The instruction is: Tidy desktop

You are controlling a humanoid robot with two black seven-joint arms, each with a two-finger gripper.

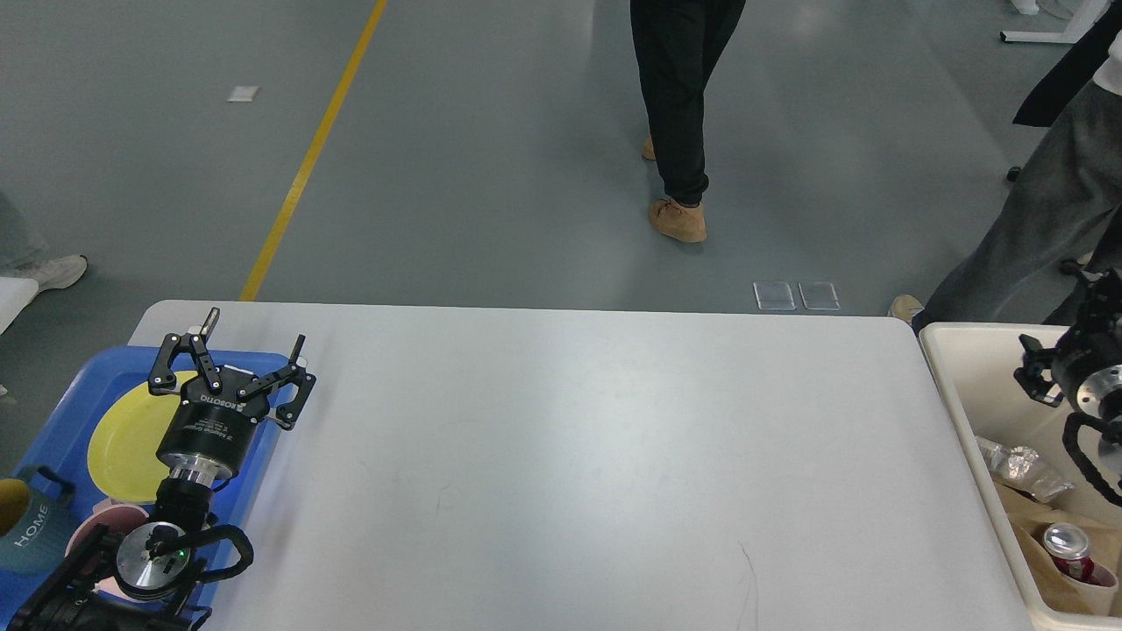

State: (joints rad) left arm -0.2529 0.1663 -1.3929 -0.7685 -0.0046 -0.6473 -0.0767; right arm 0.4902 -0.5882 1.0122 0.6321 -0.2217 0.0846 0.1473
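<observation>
Grey floor is showing beyond the desktop (pixel 561 456), which is lying bare across the middle. Left gripper (pixel 250 355) is hovering, fingers spread, over the blue tray (pixel 61 412) holding a yellow plate (pixel 123 438). Right gripper (pixel 1065 350) is moving above the cream bin (pixel 973 386); I cannot tell its fingers. Judging it nearly done, only the right arm should be retreating quickly

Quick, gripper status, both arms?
Left gripper: open, holding nothing, above the blue tray.
Right gripper: cannot tell; it shows dark at the frame edge, over the cream bin.
</observation>
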